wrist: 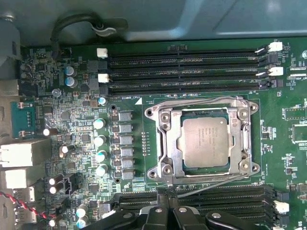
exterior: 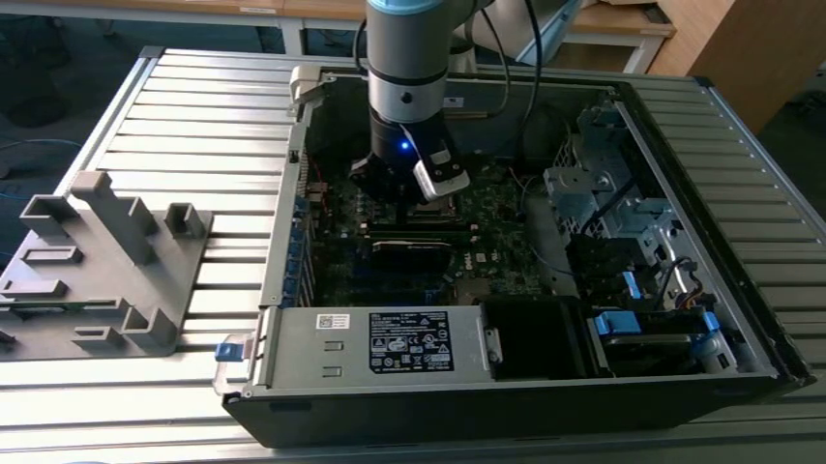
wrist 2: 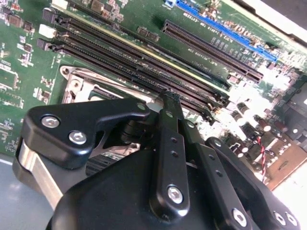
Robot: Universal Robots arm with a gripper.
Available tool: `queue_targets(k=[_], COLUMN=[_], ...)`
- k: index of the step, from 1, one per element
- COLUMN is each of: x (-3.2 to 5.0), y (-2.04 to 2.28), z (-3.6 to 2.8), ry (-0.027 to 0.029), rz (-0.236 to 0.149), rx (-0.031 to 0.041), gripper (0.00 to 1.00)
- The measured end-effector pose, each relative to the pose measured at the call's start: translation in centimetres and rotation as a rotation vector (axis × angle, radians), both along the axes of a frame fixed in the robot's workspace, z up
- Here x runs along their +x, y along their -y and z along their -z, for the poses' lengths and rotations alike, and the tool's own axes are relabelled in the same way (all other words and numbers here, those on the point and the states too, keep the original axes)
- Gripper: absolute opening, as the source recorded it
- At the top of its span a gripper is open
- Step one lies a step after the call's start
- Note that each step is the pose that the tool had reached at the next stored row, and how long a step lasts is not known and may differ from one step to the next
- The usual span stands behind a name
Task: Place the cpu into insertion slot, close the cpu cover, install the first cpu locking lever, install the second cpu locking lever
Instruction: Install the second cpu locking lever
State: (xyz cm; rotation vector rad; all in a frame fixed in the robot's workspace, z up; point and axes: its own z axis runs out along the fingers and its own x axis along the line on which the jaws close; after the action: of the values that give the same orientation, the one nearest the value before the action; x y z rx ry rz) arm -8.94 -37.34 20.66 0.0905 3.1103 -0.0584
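No legible txt, labels unreadable.

cpu: the cpu lies flat, its grey-bronze top showing, seated in the insertion slot.
cpu cover: the cpu cover lies closed, framing the chip.
levers: thin wire levers run along the socket's edges.
memory slots: long black memory slots lie on both sides of the socket.
claw: the claw shows its black links at the frame edge, just beside the socket.
capacitors: a row of capacitors stands near the socket.
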Motion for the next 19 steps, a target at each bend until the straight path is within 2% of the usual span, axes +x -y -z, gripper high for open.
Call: queue_targets(k=[2, 3, 9, 15, 19], x=[-0.04, -0.04, -0.11, -0.20, -0.21], y=[0.05, 0.06, 0.23, 0.31, 0.31], z=[0.02, 0.03, 0.14, 0.31, 0.32], ry=[-0.0001, -0.0001, 0.0003, 0.0009, 0.0008], rz=[-0.003, -0.005, -0.013, -0.017, -0.017], rx=[0.0010, 0.0038, 0.0334, 0.0540, 0.0564], gripper=[0.11, 0.11, 0.11, 0.11, 0.11])
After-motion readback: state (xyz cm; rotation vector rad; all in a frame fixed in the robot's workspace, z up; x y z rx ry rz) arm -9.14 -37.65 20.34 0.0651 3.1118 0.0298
